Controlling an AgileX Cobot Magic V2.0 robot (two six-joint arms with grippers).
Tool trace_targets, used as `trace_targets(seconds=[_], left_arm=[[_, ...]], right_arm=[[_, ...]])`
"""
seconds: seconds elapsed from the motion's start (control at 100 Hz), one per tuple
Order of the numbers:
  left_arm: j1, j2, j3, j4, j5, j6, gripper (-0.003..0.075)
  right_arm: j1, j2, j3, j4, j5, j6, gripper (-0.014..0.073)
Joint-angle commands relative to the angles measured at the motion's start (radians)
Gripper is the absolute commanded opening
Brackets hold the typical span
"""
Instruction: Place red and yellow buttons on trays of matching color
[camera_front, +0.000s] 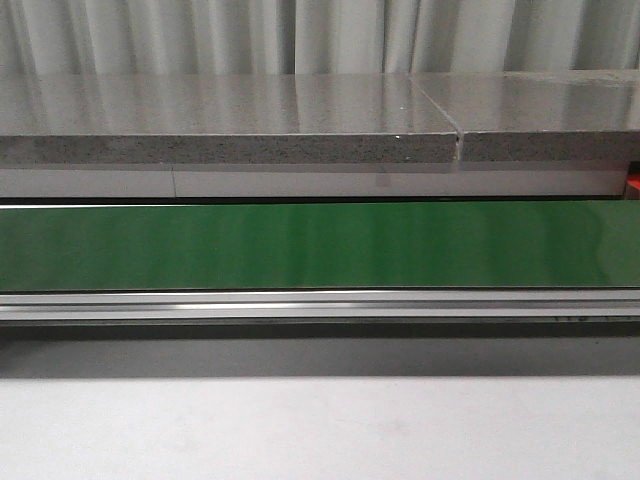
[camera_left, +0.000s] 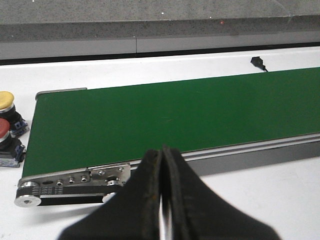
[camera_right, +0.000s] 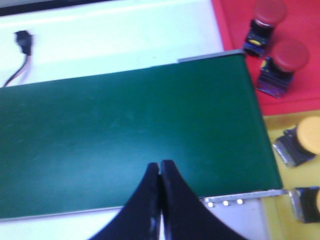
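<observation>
Left gripper (camera_left: 162, 195): both black fingers pressed together along their length, only a thin slit low down, nothing between them, tips pointing away from the wrist camera. Right gripper (camera_right: 159, 172): same pose, fingers meeting at the tips with a faint seam between them, nothing held. Neither arm nor gripper shows in the front view, so arm pose beyond the fingers can't be read.

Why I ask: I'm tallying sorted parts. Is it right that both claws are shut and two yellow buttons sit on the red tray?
Not quite. Both claws, left and right, are shut, but the right wrist view shows two red buttons on the red tray.
</observation>
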Motion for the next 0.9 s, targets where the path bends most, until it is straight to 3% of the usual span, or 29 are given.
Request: trace_targets(seconds=[0.0,0.22,0.59,0.89], left_arm=[[-0.007,0.009,-0.025,-0.009,-0.073,-0.011,-0.0021],[-0.007,0.009,-0.025,-0.009,-0.073,-0.011,-0.0021],[-0.007,0.009,-0.025,-0.009,-0.073,-0.011,-0.0021],[-0.007,0.009,-0.025,-0.002,-0.132,-0.011,-0.0021]], right_arm=[[0.063,-0.061,-0.017,-0.023,-0.036,-0.009,-0.0067],[0.144,-0.26,0.102,-0.028,-0.083,-0.009,-0.0067],[0.149,-0.627,0.275,-0.028,-0.075,-0.009,-0.0067],[0.149,-0.698,0.288,-0.028,-0.074,-0.009,-0.0067]])
